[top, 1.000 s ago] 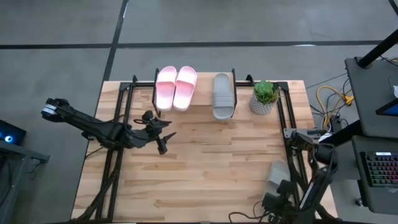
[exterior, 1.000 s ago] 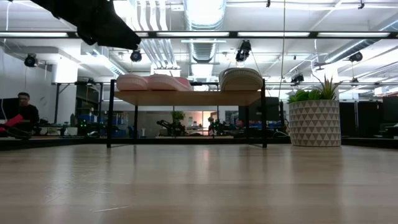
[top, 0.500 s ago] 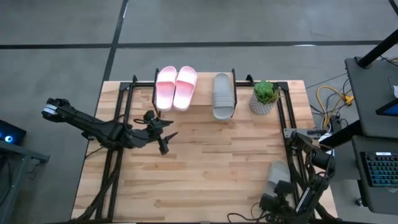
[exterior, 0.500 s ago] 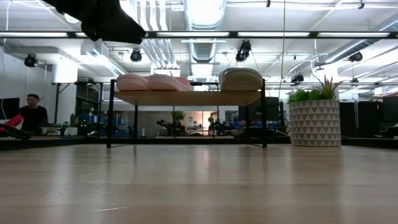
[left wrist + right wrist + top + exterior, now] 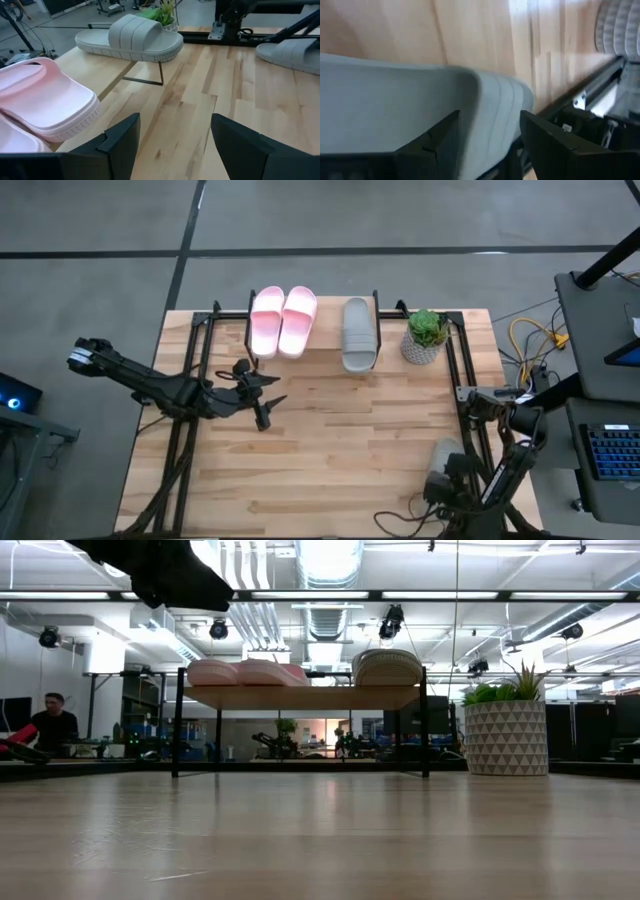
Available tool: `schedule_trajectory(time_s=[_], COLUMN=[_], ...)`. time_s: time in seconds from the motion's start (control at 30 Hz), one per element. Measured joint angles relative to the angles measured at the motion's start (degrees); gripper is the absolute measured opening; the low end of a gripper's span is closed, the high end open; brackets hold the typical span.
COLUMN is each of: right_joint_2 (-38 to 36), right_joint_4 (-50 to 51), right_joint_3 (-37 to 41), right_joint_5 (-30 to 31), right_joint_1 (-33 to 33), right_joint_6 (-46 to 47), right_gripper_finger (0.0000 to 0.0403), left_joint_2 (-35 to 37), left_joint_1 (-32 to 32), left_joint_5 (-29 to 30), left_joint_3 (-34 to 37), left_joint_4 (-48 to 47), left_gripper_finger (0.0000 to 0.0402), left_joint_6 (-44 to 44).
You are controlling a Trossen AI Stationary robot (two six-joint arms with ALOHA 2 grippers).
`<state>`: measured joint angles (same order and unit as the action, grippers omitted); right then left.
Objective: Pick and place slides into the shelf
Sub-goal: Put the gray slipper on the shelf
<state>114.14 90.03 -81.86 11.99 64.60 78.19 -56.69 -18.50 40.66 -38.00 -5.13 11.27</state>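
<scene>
Pink pair (image 5: pixel 282 320) and one grey slide (image 5: pixel 358 333) sit on the shelf (image 5: pixel 320 358), top centre. Left gripper (image 5: pixel 262 402) gapes empty mid-left; right gripper (image 5: pixel 447 477), bottom right, straddles the second grey slide (image 5: pixel 443 452), grip unclear.

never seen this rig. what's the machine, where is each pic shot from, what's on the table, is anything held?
Two dark robot arms work at a wooden table. One picture looks straight down, one looks level from table height, and one camera sits on each wrist.

At the far edge a low shelf carries two pink slides and one grey slide; a potted plant stands beside it.

The left gripper is open, empty, over the table in front of the shelf.

The right gripper is at the near right corner, its open fingers on either side of the second grey slide. Whether it grips yet is unclear.
</scene>
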Motion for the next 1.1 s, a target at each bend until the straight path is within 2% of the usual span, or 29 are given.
schedule_trajectory(time_s=[0.4,0.5,0.6,0.67,0.8,0.93,1.03,1.1], right_joint_2=[-1.0,-0.9,-0.9,-1.0,-1.7,-3.7,-5.8,-6.8], right_joint_4=[-1.1,-0.9,-0.8,-0.5,0.0,-0.1,-0.2,-0.2], right_joint_3=[7.9,8.1,8.1,7.9,6.4,5.1,4.8,4.8], right_joint_5=[-3.0,-3.4,-2.2,1.9,17.0,30.9,43.5,52.7], right_joint_1=[-0.1,-0.1,-0.1,0.0,0.4,0.3,0.4,0.4], right_joint_6=[1.3,2.9,4.4,4.6,6.8,9.0,13.6,17.4], right_gripper_finger=[0.0146,0.0115,0.0058,0.0023,0.0013,0.0011,0.001,0.001], left_joint_2=[0.1,0.1,0.1,0.0,-0.4,-0.3,-0.3,-0.5], left_joint_1=[0.0,0.0,0.0,0.0,0.0,0.0,0.0,0.0], left_joint_5=[-0.6,-0.7,-0.7,-0.9,-1.4,-2.0,-5.7,-10.3], left_joint_3=[0.3,0.4,0.4,0.5,0.7,0.7,1.1,1.8], left_joint_4=[-0.1,0.0,0.0,0.1,0.2,0.7,5.3,9.3], left_gripper_finger=[0.0228,0.0228,0.0228,0.0228,0.0228,0.0228,0.0228,0.0228], left_joint_6=[0.0,0.0,0.1,0.2,-0.3,-4.4,-9.4,-13.8])
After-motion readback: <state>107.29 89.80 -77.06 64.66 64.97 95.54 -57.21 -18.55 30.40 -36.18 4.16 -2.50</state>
